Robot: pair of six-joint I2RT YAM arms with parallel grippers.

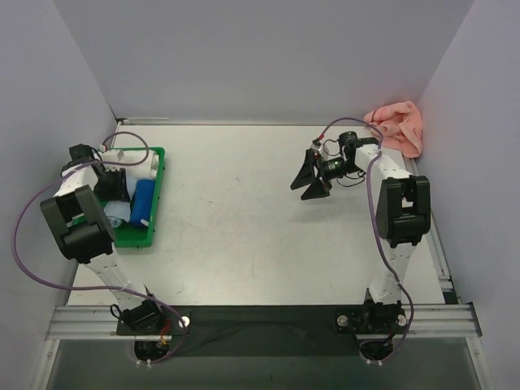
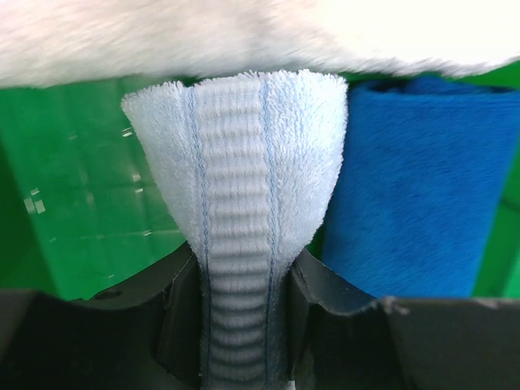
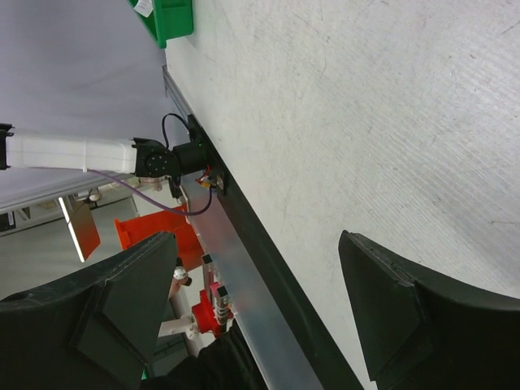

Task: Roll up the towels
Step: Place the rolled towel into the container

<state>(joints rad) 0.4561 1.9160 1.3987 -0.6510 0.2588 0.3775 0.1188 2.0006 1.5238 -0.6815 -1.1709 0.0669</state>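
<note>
The light blue towel (image 2: 244,162) lies rolled up in the green tray (image 1: 134,238), and my left gripper (image 2: 242,280) is shut on its middle. From above, that gripper (image 1: 111,187) sits inside the tray over the pale towel (image 1: 118,214). The salmon pink towel (image 1: 398,126) lies crumpled in the back right corner of the table. My right gripper (image 1: 312,179) hovers in front of it, turned on its side. In the right wrist view its jaws (image 3: 256,237) stand wide apart, with nothing between them.
A dark blue rolled towel (image 2: 414,187) lies in the tray right beside the light blue one, also seen from above (image 1: 143,202). A white towel (image 2: 260,32) lies across the tray's far end. Grey walls enclose the table on three sides.
</note>
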